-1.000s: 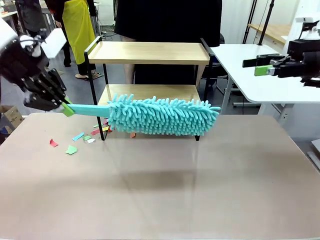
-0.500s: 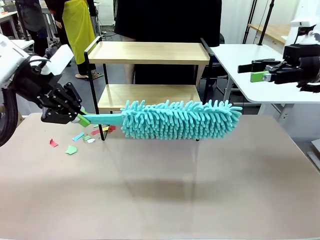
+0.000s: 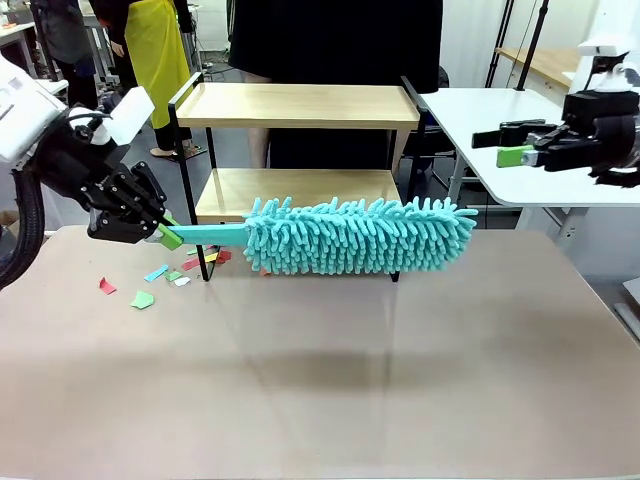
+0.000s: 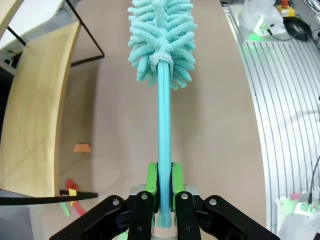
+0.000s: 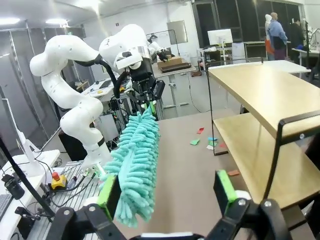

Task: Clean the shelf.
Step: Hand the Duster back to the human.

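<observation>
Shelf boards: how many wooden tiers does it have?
2. The top board sits on the black frame; the lower board lies below it, its front partly hidden by the duster that the left gripper holds.

Soft fluff, smooth wood, matt tabletop

My left gripper (image 4: 164,186) has green rubbery pads on the duster (image 3: 355,236): smooth teal plastic handle, shaggy cloth fronds. The shelf (image 3: 297,105) is pale smooth wood on thin black metal; the surface (image 3: 320,380) looks matt beige; paper scraps (image 3: 143,299) look flat, dull.

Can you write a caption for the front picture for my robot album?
Left gripper holds a teal duster beside the shelf, paper scraps on the table.
</observation>
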